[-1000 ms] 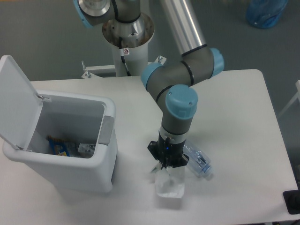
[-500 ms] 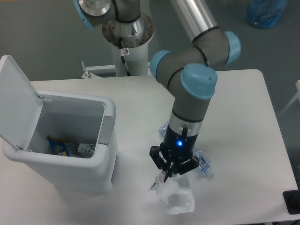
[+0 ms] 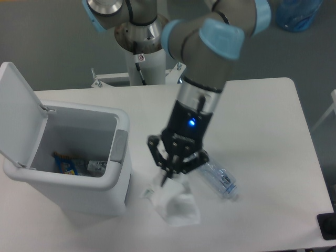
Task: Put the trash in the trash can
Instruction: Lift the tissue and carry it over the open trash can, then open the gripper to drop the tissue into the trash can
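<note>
White table (image 3: 273, 131) — wrappers (image 3: 67, 165) inside trash can (image 3: 79, 157)

Trash can (image 3: 118, 157) at left, paper (image 3: 176, 206) beside it, bottle (image 3: 219, 180) right

trash can (image 3: 79, 173) mouth open, lid (image 3: 18, 113) upright behind, wall facing gripper (image 3: 169, 176)

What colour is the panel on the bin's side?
Grey, on the white bin; the panel shows clearly in the fixed camera view.
</note>
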You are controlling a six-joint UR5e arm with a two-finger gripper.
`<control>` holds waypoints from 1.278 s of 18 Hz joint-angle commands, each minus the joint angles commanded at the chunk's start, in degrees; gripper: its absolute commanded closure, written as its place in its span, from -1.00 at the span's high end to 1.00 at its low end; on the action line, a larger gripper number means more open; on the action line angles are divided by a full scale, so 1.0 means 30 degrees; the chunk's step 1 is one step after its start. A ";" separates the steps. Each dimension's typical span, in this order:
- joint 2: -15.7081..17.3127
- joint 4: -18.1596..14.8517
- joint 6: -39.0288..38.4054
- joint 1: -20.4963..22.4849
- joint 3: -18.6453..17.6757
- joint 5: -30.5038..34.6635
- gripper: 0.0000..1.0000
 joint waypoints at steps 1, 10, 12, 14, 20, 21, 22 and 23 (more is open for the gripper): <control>0.0294 0.0000 -0.0117 -0.0089 -0.0089 -0.0234 -1.00; 0.3139 0.0117 -0.0791 -0.2167 -0.3749 -0.0706 -1.00; 0.3110 0.0146 -0.0792 -0.2637 -0.3956 -0.0647 -0.90; 0.3109 0.0205 -0.0763 -0.2959 -0.3870 -0.0676 -0.33; 0.3372 0.0234 -0.0352 -0.3195 -0.3782 -0.0676 1.00; 0.3373 0.0234 -0.0352 -0.3195 -0.3636 -0.0705 1.00; 0.3373 0.0234 -0.0410 -0.3166 -0.3403 -0.0734 1.00; 0.3315 0.0234 -0.0498 -0.3050 -0.3081 -0.0734 1.00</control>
